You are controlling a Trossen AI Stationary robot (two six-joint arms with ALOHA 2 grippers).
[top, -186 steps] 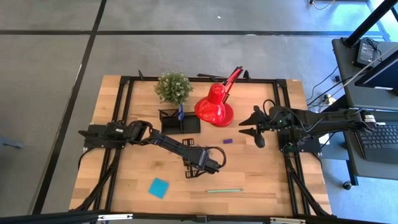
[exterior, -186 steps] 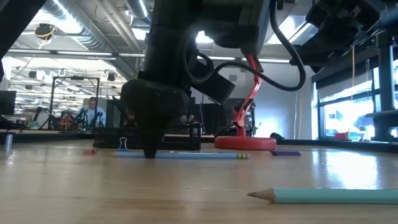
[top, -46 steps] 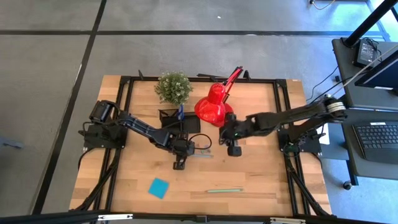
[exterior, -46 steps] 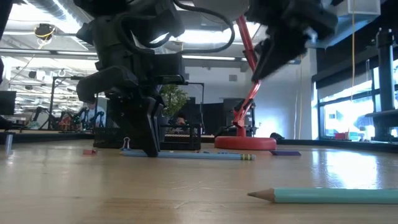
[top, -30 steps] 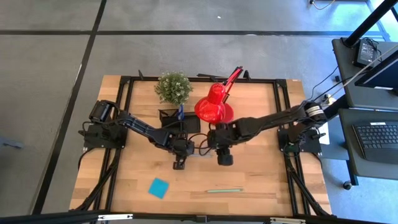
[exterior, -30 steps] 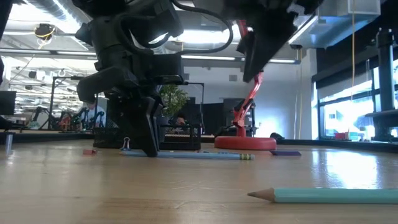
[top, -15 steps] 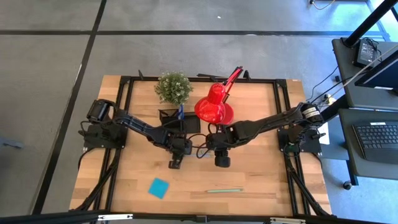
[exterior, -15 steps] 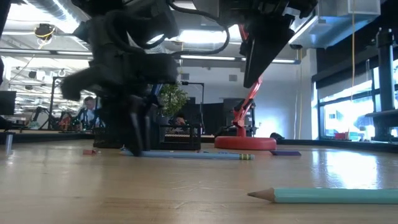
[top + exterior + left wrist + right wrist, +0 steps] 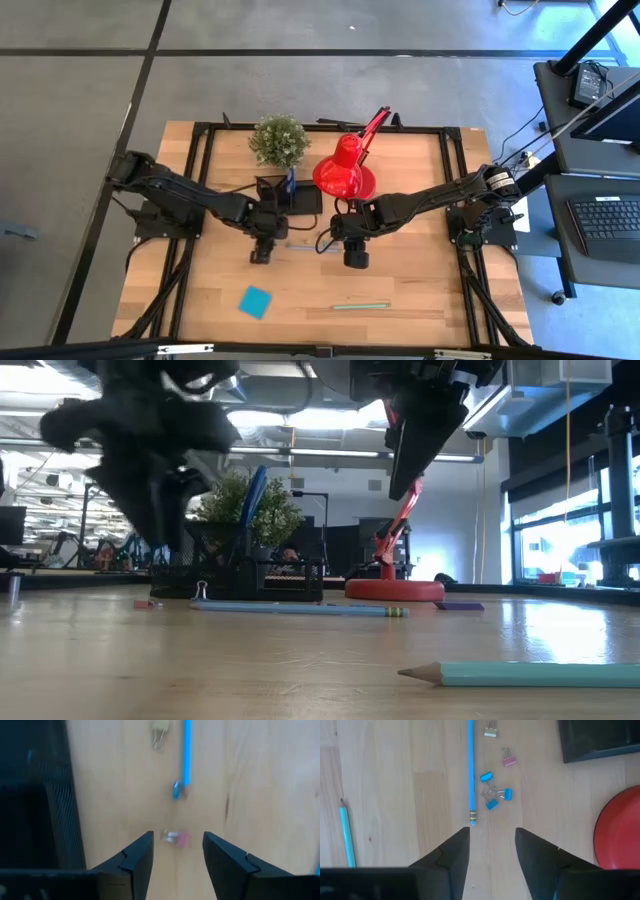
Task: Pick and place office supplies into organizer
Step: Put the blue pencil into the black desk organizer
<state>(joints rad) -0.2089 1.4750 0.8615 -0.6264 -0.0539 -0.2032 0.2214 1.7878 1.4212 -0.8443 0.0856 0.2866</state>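
The black organizer [image 9: 290, 195] stands near the table's far edge, blue-handled scissors [image 9: 255, 490] upright in it. A blue pencil [image 9: 470, 770] lies flat on the table beside several small clips [image 9: 492, 795]. My left gripper [image 9: 177, 865] hangs open above the table, a pink clip [image 9: 178, 838] below its fingers and the organizer [image 9: 45, 810] beside it. Also open, my right gripper [image 9: 490, 865] hovers over the pencil's eraser end. A blue sticky pad [image 9: 255, 301] and a green pencil [image 9: 362, 306] lie near the front edge. A purple piece [image 9: 460, 604] lies by the lamp.
A red desk lamp [image 9: 345, 170] and a green potted plant [image 9: 279, 140] stand at the far edge beside the organizer. Black frame rails [image 9: 195, 170] run along the table's sides. The sticky pad and the green pencil lie between the two grippers and the front edge.
My left gripper has risen off the table by the blue pencil's end and gone toward the table's left edge. The pencil and clips lie where they were. My right gripper has come in from the right and down to above the pencil.
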